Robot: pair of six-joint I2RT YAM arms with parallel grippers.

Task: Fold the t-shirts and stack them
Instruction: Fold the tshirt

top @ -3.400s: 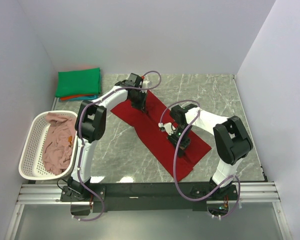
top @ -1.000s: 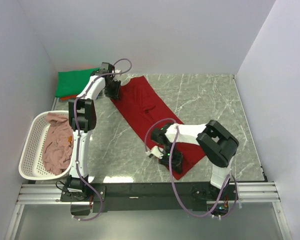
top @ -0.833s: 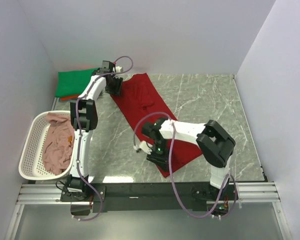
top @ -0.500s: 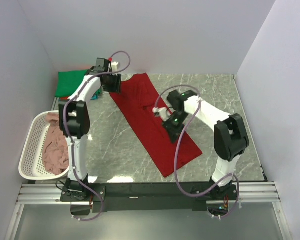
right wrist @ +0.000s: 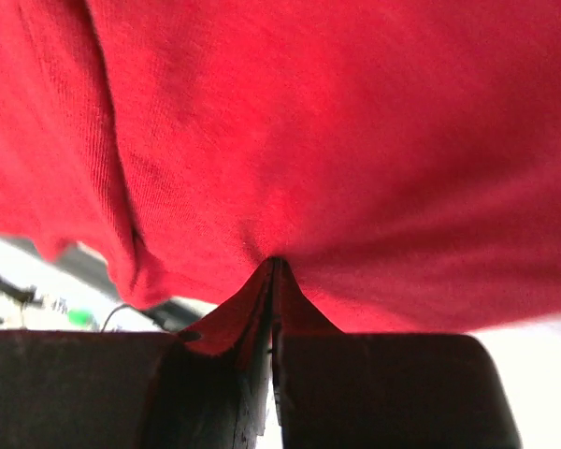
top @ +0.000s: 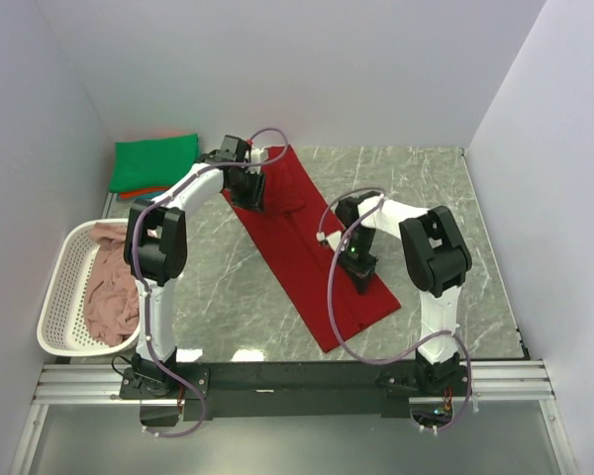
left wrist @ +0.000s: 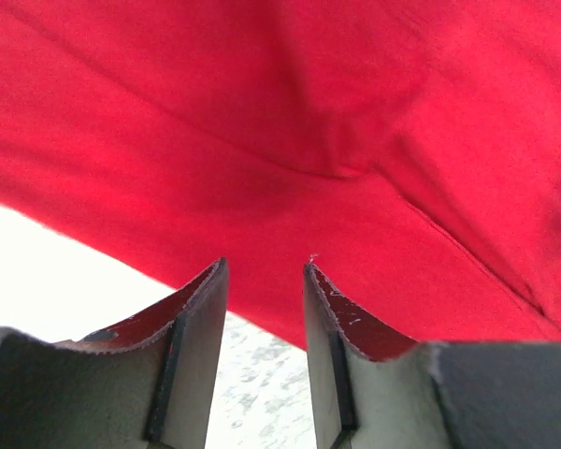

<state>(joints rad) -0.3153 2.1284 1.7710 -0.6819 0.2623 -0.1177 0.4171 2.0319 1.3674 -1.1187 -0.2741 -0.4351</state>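
Though far left, basket (top: 57,297), green t-shirt (top: 156,163)

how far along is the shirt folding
Done: a folded stack topped by the green shirt sits far left. In hand: the dark red shirt lies as a long strip; the right gripper pinches it, the left gripper is open over its far end. Left: the pink shirt in the basket.

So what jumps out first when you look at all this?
The long dark red cloth t-shirt lying diagonally across the grey marbled table, with the right hand pinching its cloth and the left hand open at its far end. Then the folded green t-shirt in the far left corner and, at the left edge, a white plastic lattice basket holding a crumpled dusty pink shirt.
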